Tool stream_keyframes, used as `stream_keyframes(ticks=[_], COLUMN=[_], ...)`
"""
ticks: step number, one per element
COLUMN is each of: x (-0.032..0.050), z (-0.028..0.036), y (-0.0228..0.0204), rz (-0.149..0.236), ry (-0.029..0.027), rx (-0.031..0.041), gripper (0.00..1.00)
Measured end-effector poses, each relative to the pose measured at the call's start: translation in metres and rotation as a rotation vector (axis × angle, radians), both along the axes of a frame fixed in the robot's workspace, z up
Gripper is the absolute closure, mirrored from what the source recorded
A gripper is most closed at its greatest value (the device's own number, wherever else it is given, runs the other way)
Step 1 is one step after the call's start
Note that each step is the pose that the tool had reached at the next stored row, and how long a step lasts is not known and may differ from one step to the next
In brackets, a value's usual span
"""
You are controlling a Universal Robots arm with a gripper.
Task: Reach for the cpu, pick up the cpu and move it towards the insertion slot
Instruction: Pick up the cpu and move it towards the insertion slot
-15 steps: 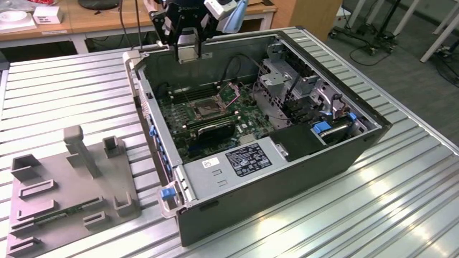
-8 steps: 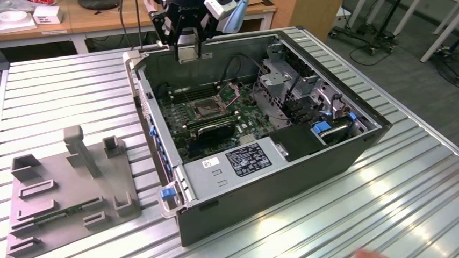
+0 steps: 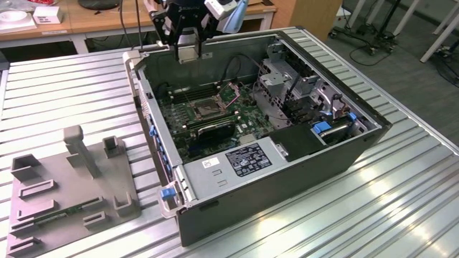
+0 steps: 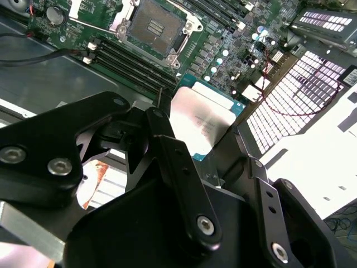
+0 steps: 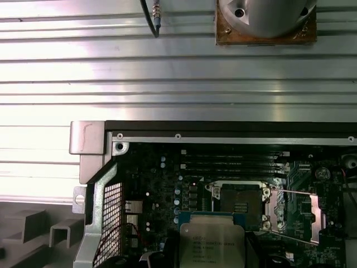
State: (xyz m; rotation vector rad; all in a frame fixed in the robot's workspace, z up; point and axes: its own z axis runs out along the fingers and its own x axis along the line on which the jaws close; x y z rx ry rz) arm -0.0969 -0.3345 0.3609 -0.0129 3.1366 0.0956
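Observation:
My gripper hangs above the back edge of the open computer case, shut on the cpu. The cpu is a flat square chip with a pale silvery face and a green rim, pinched at its edges between the black fingers. In the first wrist view the cpu is a little short of the insertion slot. The insertion slot is a silvery-framed socket with a dark centre on the green motherboard, with its lid raised. In the second wrist view the slot lies beyond the held chip.
A grey plastic tray with a green memory stick lies on the slatted metal table at the exterior view's left. Long black memory slots run beside the socket. Drive cages and cables fill the case's right half.

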Motion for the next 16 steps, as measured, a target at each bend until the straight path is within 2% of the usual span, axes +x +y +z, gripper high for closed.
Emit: stream_keyframes(ticks=[5,11,14,16], x=[0.0148,0.0280,0.0323,0.0332], z=[-0.0005,-0.0016,-0.0028,-0.0037], y=[0.0000,0.0001,0.0004,0.0008], rz=[0.000,0.000,0.000,0.000], ry=[-0.0001,-0.0001,-0.0017,-0.0054], rx=[0.0002,0.0001,0.0002,0.0000], gripper=[0.45,0.45,0.45,0.45])
